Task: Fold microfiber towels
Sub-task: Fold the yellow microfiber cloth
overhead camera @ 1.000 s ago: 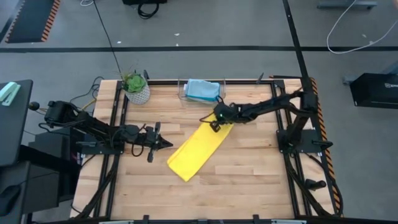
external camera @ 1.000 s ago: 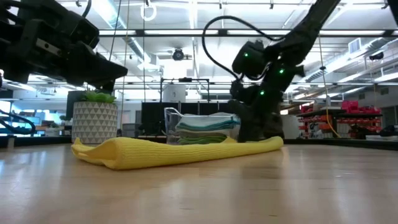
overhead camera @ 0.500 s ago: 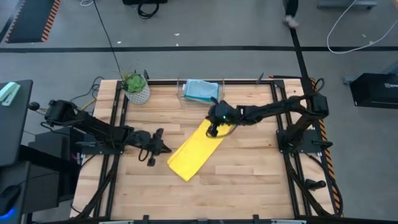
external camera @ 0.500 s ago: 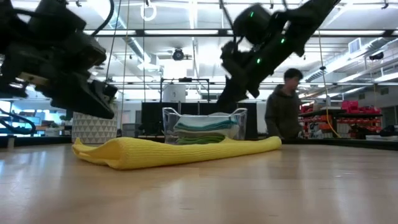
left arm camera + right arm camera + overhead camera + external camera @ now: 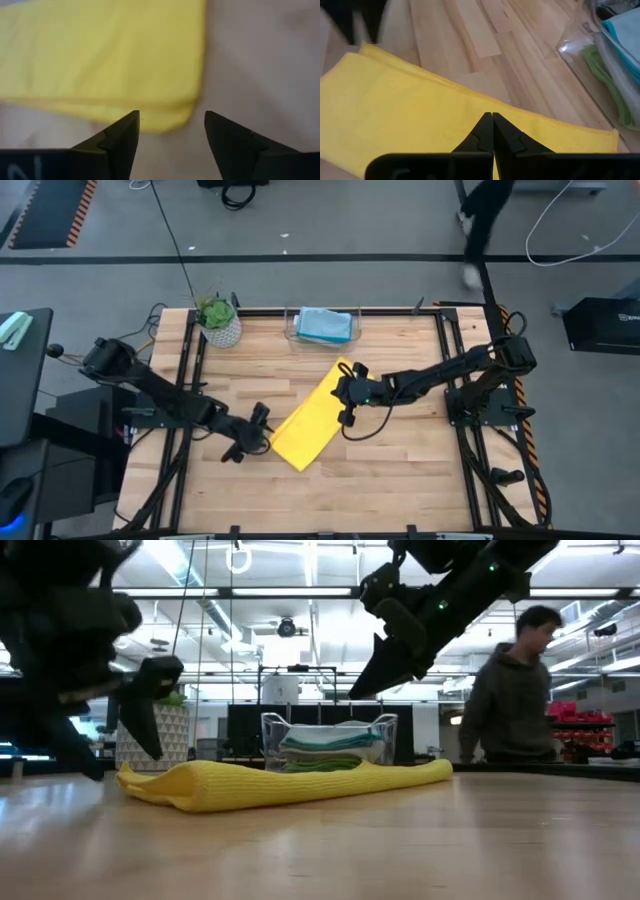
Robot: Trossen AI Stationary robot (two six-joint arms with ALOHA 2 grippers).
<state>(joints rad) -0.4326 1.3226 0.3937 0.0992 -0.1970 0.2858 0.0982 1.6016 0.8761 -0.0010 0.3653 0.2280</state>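
The high view looks straight down on the whole table (image 5: 400, 470). The low view sits at table-top height, facing level across the table into the room. Each wrist view looks forward, close above the surface. All four views share the yellow towel (image 5: 312, 416) (image 5: 270, 783) (image 5: 100, 55) (image 5: 420, 120).

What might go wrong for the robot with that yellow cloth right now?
The left gripper is open at the corner of the yellow towel; closing there, it might catch only one layer, or miss. The right gripper is shut above the towel, not pinning it, so a pull may drag the strip. The clear bin of folded towels sits close behind.
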